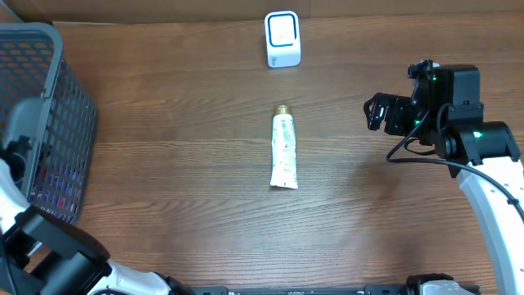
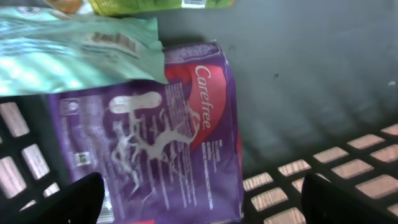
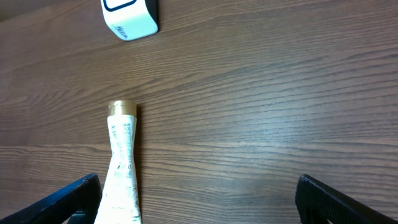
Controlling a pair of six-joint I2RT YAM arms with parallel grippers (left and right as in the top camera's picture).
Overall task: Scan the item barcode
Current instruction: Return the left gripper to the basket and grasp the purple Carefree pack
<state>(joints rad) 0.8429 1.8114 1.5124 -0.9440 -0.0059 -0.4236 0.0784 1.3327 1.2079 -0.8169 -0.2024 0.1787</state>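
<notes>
Basket (image 1: 45, 123) cut by left edge in overhead view; contents behind mesh only purple-red smear. Purple pack (image 2: 155, 143) ran off bottom edge in left wrist view, small print blurred. Green pouch (image 2: 74, 50) blurred, cut at left. Yellow pack (image 2: 143, 5) cut at top. Tube (image 3: 122, 168) lost lower end past bottom edge in right wrist view; print too small to read. Scanner (image 3: 129, 15) cut at top. Left gripper (image 2: 202, 205), right gripper (image 3: 199, 202): only 2 dark finger corners each showed.

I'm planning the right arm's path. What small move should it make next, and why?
Probably shift the right gripper left toward the tube. Its jaws are open and empty, the tube lies flat on the table apart from it, and the scanner stands beyond the tube's cap end.
</notes>
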